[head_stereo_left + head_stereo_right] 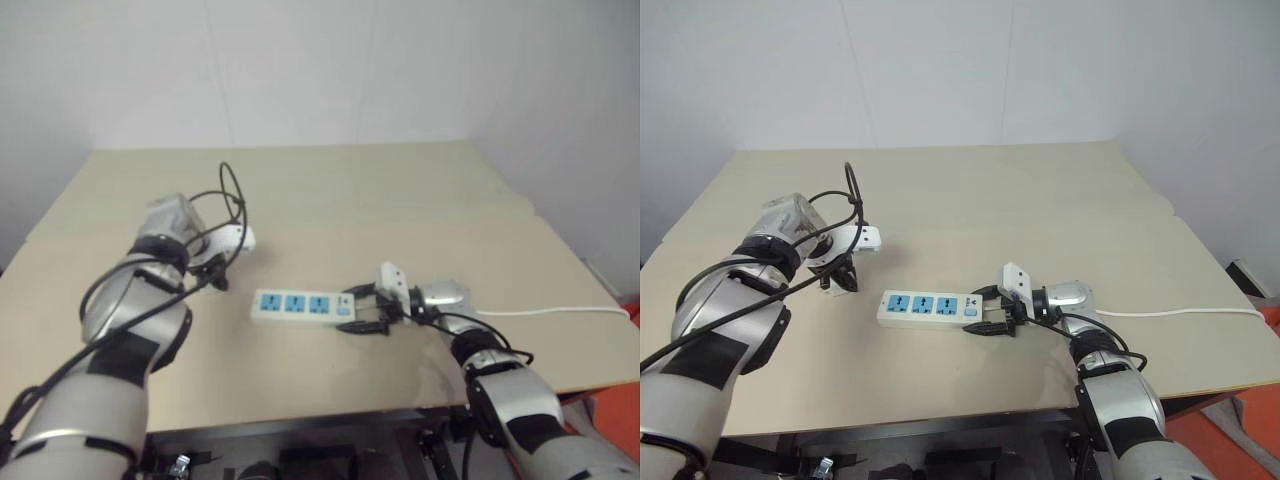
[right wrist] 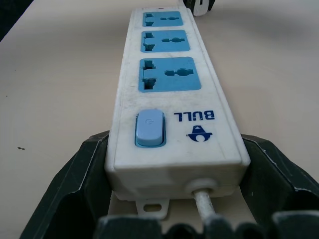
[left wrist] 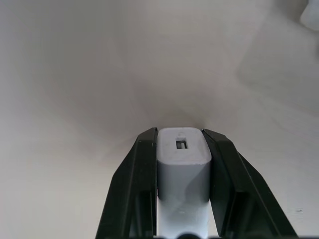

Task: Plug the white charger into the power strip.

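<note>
The white charger (image 3: 183, 159) sits pinched between the two black fingers of my left gripper (image 3: 180, 137), its slotted end face turned toward my left wrist camera. That gripper (image 1: 215, 276) hangs just off the left end of the power strip (image 1: 295, 305), a short gap away. The strip lies flat on the table with three blue sockets facing up. My right gripper (image 1: 352, 310) clasps the strip's switch end (image 2: 149, 127), one finger pressed against each long side.
The strip's thin white cable (image 1: 550, 312) runs right across the tan table (image 1: 400, 200) to its right edge. A black cable loop (image 1: 232, 190) arches over my left wrist. The table's front edge lies close below the strip.
</note>
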